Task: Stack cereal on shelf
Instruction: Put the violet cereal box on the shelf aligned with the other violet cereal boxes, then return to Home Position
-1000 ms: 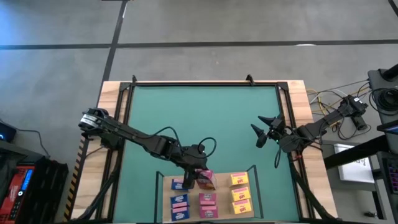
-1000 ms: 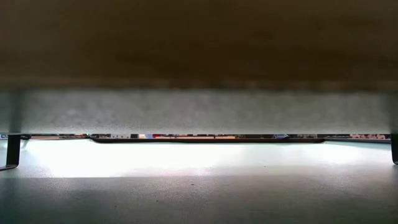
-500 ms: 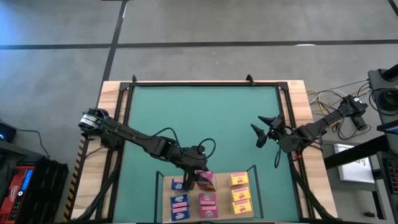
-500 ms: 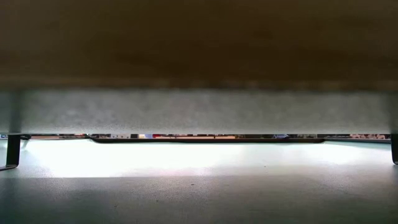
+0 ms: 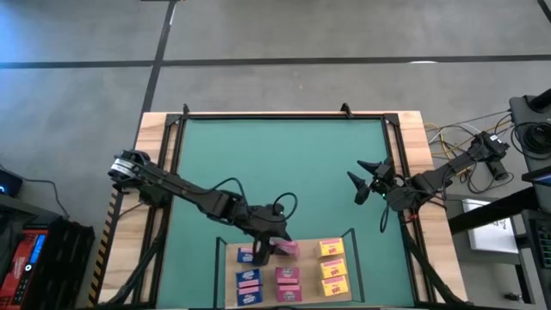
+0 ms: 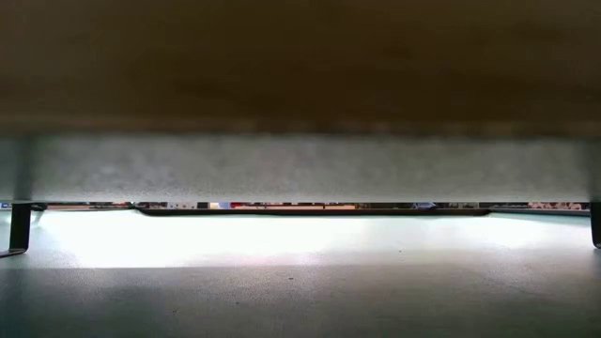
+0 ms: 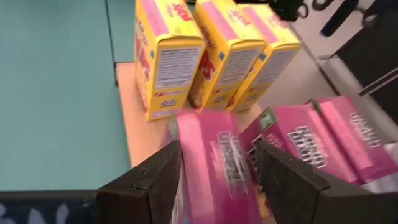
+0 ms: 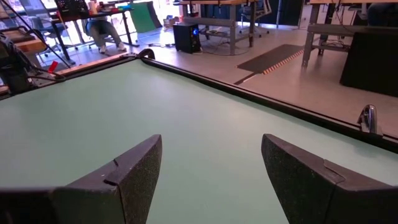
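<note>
Reaching in from the left edge of the surface (image 5: pixel 155 129), the left arm stretches across the green mat (image 5: pixel 275 164) to the shelf (image 5: pixel 225 269), a light-wood board at the near middle of the mat. Its end effector (image 5: pixel 272 248) hangs over the board's far edge, between the blue column and the pink one.

Three blue boxes (image 5: pixel 248 277) stand in a column on the left part of the shelf, one behind another, and the farthest is partly hidden under the arm.

A pink box (image 7: pixel 214 162) sits directly at the left end effector, at the far end of the middle column. In the left wrist view it fills the space between the two dark pads and looks smeared. Whether this end effector is grasping the box or has released it cannot be told. In the high view the box shows just to the right of the end effector. Two more pink boxes (image 5: pixel 287 284) lie nearer in the same column, close together.

Three yellow boxes (image 7: pixel 214 56) stand one behind another on the right part of the shelf, touching or nearly touching one another. A strip of bare wood separates them from the pink column.

On the right, the right arm waits over the mat, well apart from the shelf. Its end effector (image 5: pixel 355 178) is released, with the fingers spread wide and only green mat showing between them in the right wrist view.

The low view shows little more than a dark band overhead and a thin bright strip of the room beyond.
</note>
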`<action>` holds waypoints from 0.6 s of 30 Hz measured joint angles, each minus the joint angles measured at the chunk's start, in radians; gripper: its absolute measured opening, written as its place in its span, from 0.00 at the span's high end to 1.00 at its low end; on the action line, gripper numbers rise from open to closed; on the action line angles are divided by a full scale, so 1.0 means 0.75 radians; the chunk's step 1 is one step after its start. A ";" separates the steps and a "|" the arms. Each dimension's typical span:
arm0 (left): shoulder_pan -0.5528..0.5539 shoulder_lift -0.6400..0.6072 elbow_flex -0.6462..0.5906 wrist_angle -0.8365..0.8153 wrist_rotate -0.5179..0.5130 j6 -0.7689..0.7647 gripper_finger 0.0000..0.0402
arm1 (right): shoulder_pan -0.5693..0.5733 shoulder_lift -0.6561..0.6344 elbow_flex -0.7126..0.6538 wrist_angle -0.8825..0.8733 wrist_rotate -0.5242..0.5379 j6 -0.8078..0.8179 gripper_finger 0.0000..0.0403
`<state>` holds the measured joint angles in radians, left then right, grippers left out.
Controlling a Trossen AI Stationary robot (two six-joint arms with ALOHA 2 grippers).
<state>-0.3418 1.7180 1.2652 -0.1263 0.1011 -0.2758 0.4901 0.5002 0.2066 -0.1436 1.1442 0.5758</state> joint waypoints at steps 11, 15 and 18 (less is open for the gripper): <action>0.000 0.000 0.000 0.030 0.002 -0.035 0.52 | 0.000 0.000 0.000 0.000 0.000 0.000 0.34; 0.005 -0.001 0.034 -0.021 -0.018 -0.009 0.52 | 0.000 0.000 0.000 0.000 0.000 0.000 0.34; 0.012 -0.004 0.115 -0.169 -0.044 0.040 0.52 | 0.000 0.000 0.000 0.000 0.000 0.000 0.34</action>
<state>-0.3326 1.7153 1.3515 -0.2527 0.0683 -0.2457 0.4900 0.5000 0.2066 -0.1436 1.1445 0.5758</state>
